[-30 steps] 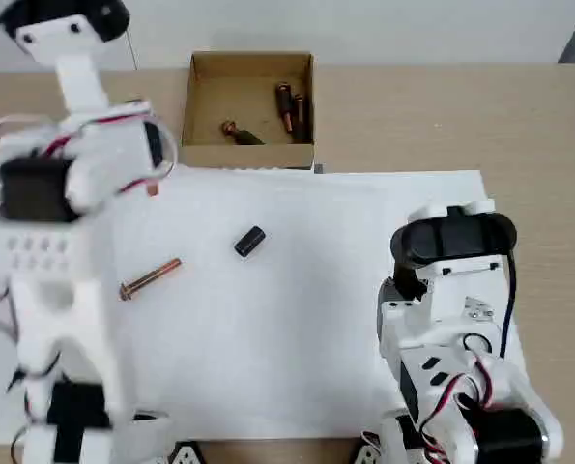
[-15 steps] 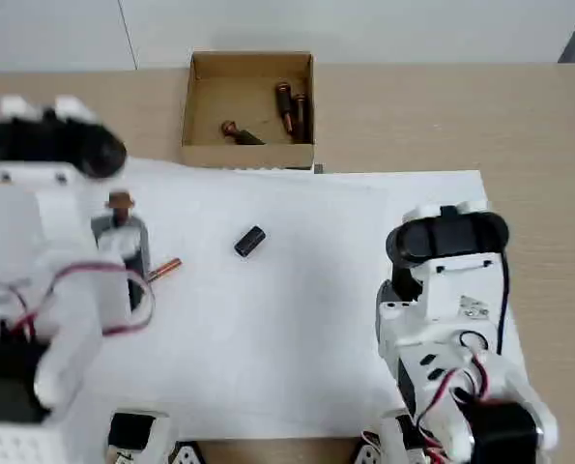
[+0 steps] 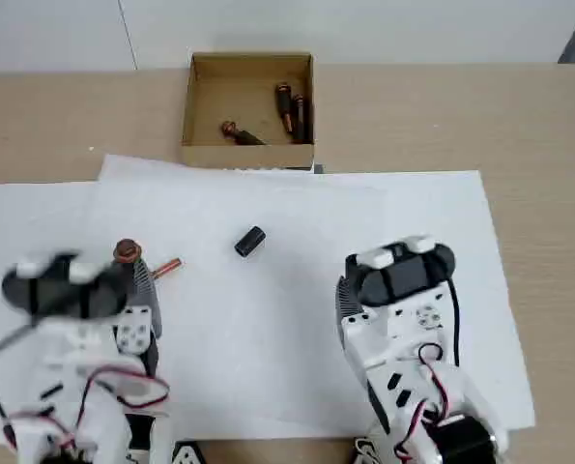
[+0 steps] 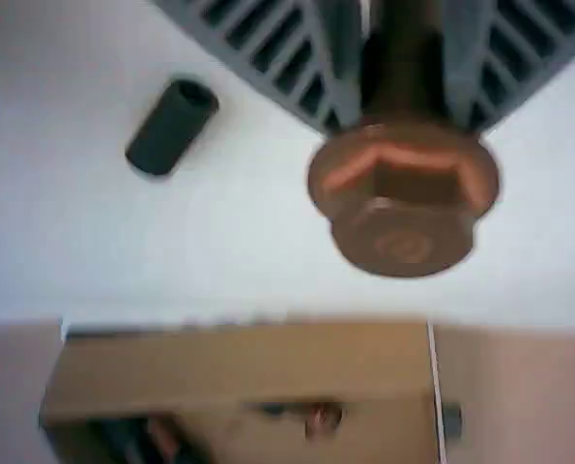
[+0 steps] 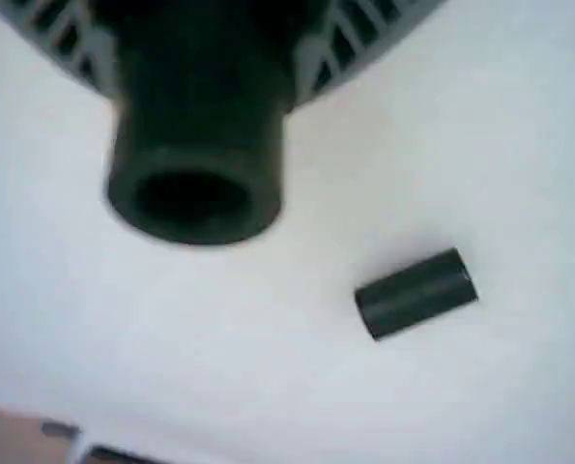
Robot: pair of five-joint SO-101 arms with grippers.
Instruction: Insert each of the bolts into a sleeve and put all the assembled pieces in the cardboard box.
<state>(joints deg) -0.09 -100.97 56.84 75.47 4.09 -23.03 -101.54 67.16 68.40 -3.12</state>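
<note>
High view: left pincer [image 3: 138,274] clamped on a copper bolt [image 3: 125,251], head uppermost, over white paper [image 3: 297,213] on the bench [image 3: 519,116]. Second bolt [image 3: 167,265] lies just beside it. Loose sleeve [image 3: 250,241] on the paper. Cardboard box [image 3: 198,106] holds assembled pieces [image 3: 289,106].
Left wrist view: fingers [image 4: 268,58] grip the bolt's shank.
Right wrist view: right pincer [image 5: 198,48] clamped on a black held sleeve [image 5: 195,174], loose sleeve near.

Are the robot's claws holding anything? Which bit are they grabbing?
Left gripper holds a bolt by its shank, head sticking out. Right gripper holds a black sleeve by its back end, open end sticking out.
</note>
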